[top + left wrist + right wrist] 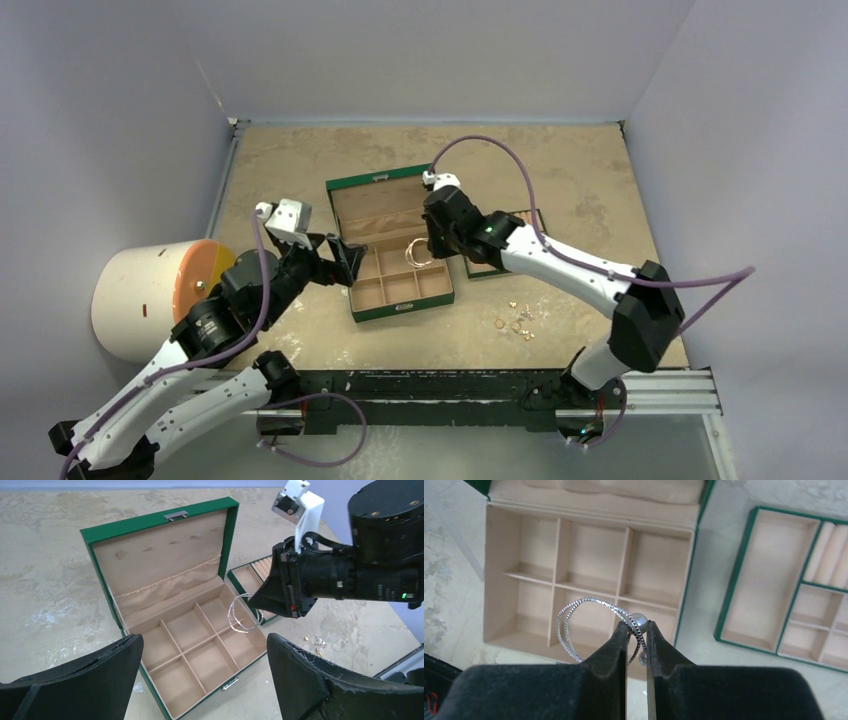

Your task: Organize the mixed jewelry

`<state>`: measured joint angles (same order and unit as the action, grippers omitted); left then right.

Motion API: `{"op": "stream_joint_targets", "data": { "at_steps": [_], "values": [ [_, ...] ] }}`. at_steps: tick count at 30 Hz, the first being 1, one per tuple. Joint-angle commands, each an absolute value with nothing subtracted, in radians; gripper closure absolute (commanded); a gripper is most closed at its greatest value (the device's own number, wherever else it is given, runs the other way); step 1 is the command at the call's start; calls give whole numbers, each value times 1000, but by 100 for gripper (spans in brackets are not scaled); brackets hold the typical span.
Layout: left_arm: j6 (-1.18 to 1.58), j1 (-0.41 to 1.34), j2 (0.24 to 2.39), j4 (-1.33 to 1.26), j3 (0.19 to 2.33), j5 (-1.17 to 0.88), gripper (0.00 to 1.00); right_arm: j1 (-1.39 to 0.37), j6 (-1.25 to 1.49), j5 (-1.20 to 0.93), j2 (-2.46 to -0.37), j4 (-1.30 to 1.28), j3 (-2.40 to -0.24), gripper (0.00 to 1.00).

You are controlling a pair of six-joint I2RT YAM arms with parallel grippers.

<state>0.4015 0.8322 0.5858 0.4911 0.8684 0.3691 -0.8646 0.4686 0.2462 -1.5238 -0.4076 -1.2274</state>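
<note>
My right gripper [637, 630] is shut on a silvery double loop with pearl ends [589, 625] and holds it above the right compartments of the open green box [345, 186]. The loop also shows in the top view [417, 253] and in the left wrist view [241, 613]. Several tiny gold and silver pieces [518, 318] lie loose on the table right of the box; they show in the left wrist view [316, 641]. My left gripper [205, 672] is open and empty, over the box's left edge.
A green tray insert with tan compartments [535, 216] lies right of the box, partly under the right arm; in the right wrist view [734, 580] it is at the right. A white and orange cylinder [150, 295] stands at the far left.
</note>
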Motion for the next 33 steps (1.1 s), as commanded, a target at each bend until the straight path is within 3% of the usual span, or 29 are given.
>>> {"op": "stream_joint_targets", "data": {
  "at_steps": [1,16,33],
  "values": [
    [415,809,570,469,874,422,6,-891,488,285,-1611,-335,-1325,100],
    [418,771,538,458,866,414,6,-902,598,346,-1890,-233,-1450,100],
    [414,765,540,458,867,413,6,-902,665,343,-1972,-195,-1430,100]
  ]
}}
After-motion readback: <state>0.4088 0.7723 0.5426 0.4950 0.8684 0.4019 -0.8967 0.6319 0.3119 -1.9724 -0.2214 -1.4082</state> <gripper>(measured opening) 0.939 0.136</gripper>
